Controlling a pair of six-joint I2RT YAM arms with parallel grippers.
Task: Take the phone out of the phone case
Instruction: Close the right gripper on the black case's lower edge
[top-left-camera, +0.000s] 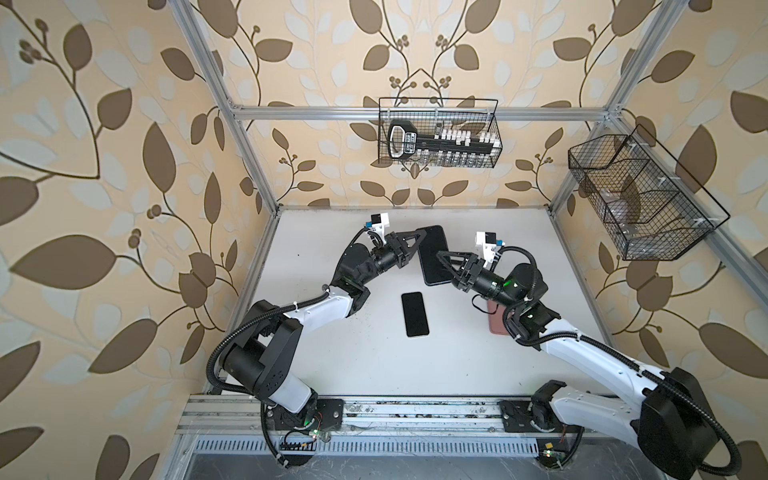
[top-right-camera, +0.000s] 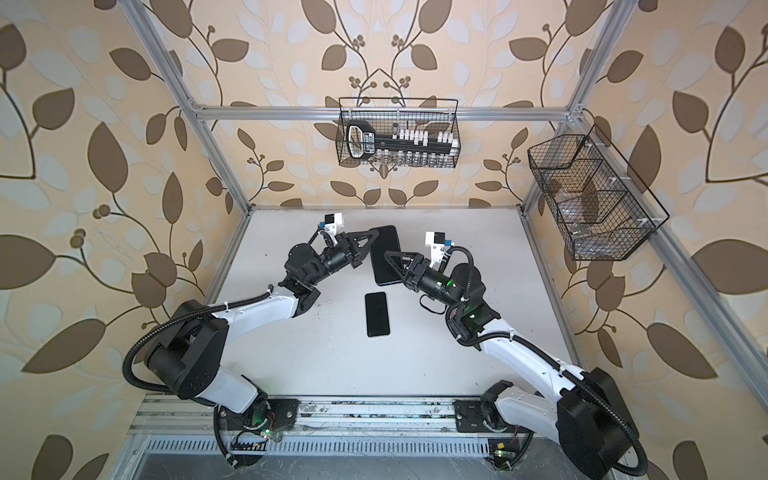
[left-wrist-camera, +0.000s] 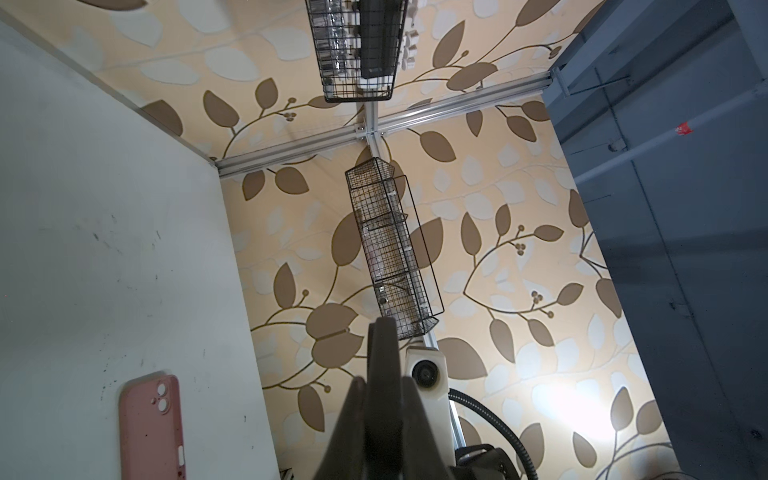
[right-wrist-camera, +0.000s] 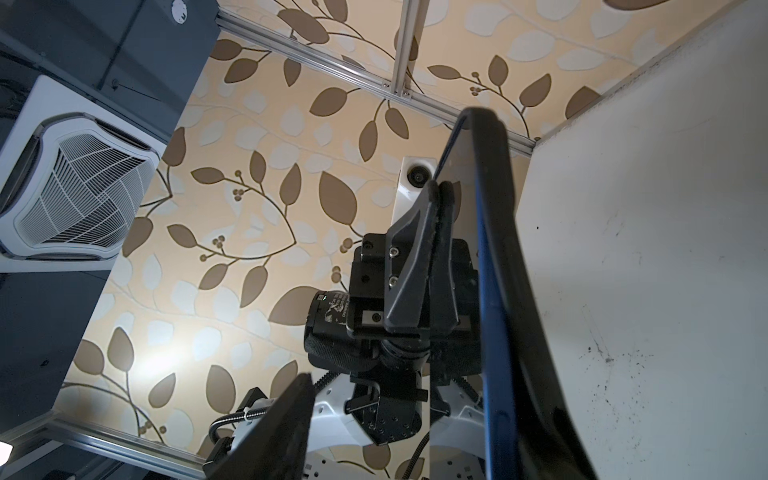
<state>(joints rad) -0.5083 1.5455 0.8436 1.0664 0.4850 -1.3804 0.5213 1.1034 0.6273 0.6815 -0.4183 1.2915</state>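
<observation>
Right wrist view: slim, glossy, blue-edged phone (right-wrist-camera: 494, 324) pinched between left jaws; right jaws spread apart.

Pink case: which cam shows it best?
Left wrist view: the pink case lies flat on the table, with its camera holes plain and only one end cut off by the frame edge. In a top view just a strip peeks out from under the right arm. The right wrist view misses it.
</observation>
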